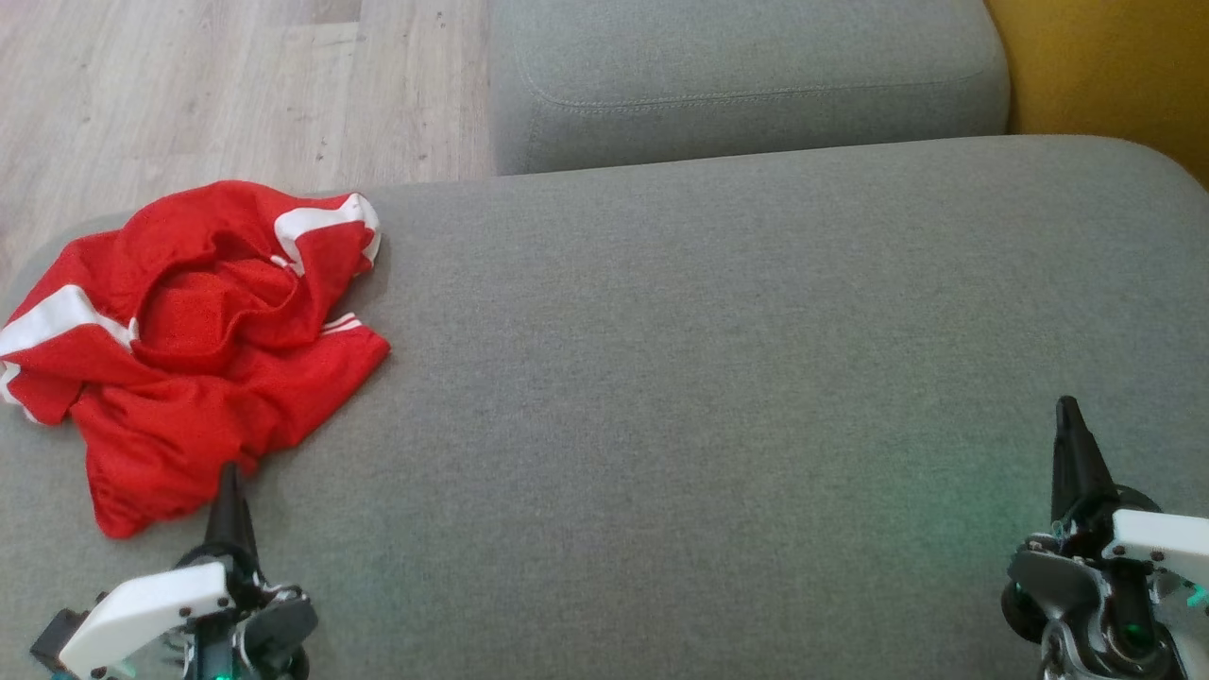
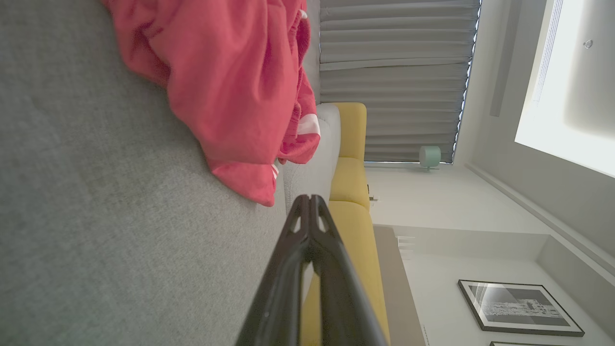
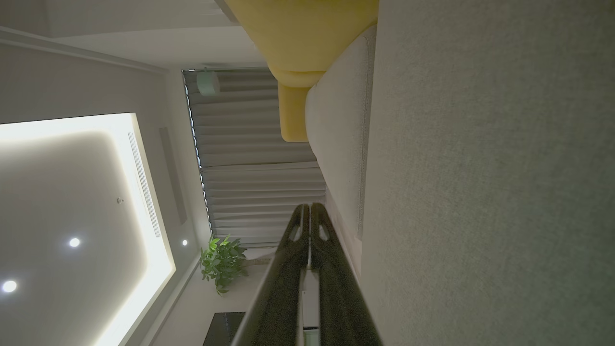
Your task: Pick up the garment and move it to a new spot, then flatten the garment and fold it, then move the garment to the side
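Red garment (image 1: 189,349) sits crumpled on the grey sofa seat (image 1: 718,378), just ahead of the left pincer (image 1: 229,480), far from the right pincer (image 1: 1068,416). Both pinched shut, empty. Looks light and floppy, so I'd grab a raised fold near the hem.

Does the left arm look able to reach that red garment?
Probably yes: the left end effector, shut, sits at the near edge of the red garment, nothing between them. It must open first.
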